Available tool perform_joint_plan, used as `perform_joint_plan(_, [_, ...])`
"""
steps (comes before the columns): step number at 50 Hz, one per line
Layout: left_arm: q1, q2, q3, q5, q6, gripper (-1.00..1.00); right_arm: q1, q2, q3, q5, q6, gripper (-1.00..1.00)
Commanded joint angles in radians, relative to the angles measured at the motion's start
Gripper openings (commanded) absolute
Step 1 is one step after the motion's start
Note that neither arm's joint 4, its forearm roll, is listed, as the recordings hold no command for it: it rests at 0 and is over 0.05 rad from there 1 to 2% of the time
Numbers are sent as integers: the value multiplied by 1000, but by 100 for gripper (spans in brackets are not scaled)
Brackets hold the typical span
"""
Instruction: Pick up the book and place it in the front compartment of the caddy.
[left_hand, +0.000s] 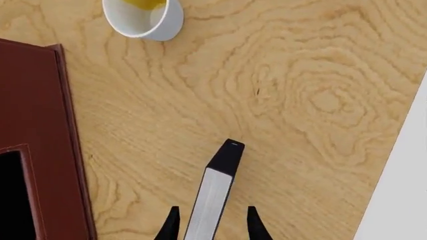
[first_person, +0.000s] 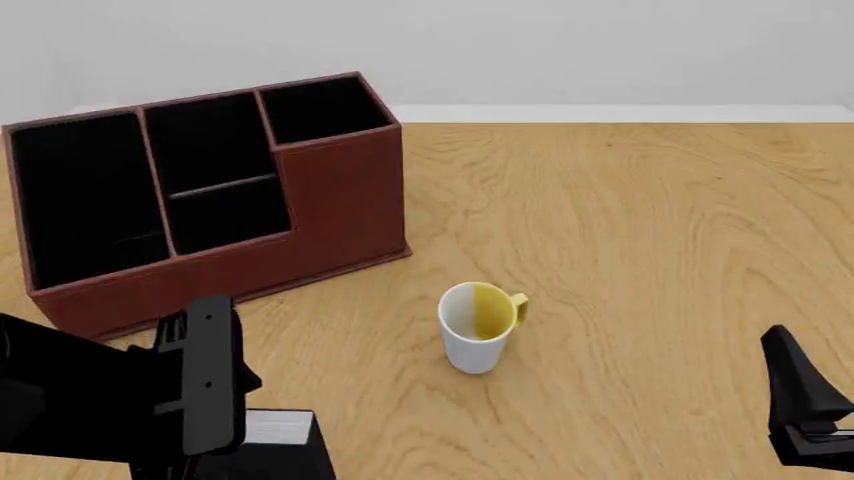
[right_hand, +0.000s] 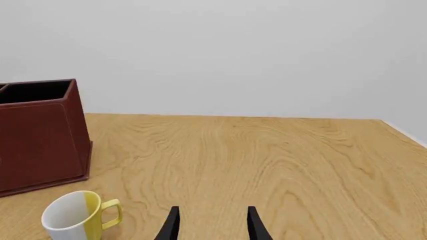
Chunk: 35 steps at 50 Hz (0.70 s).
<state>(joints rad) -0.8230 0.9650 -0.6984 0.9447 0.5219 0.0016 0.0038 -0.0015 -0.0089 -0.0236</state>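
The book (left_hand: 215, 192) stands on edge on the wooden table, black covers either side of its white page block. My left gripper (left_hand: 212, 209) is open and straddles it, one finger on each side with a small gap to each cover. In the front view the book (first_person: 283, 428) shows at the bottom left under my left arm (first_person: 200, 385). The reddish-brown caddy (first_person: 334, 215) stands at the far left. Its front compartment (first_person: 230, 215) is the nearer middle cell, black-lined and empty. My right gripper (right_hand: 212, 222) is open and empty, low at the right (first_person: 798, 395).
A white mug with a yellow inside (first_person: 477, 328) stands between the caddy and the grippers; it also shows in the left wrist view (left_hand: 143, 17) and the right wrist view (right_hand: 79, 216). The caddy's wall (left_hand: 33, 115) is beside the book. The table's edge (left_hand: 400, 180) is close to the book.
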Motion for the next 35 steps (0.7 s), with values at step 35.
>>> perform_joint_plan(35, [115,-4,73,-19,71,100,0,0,0,0,0,100])
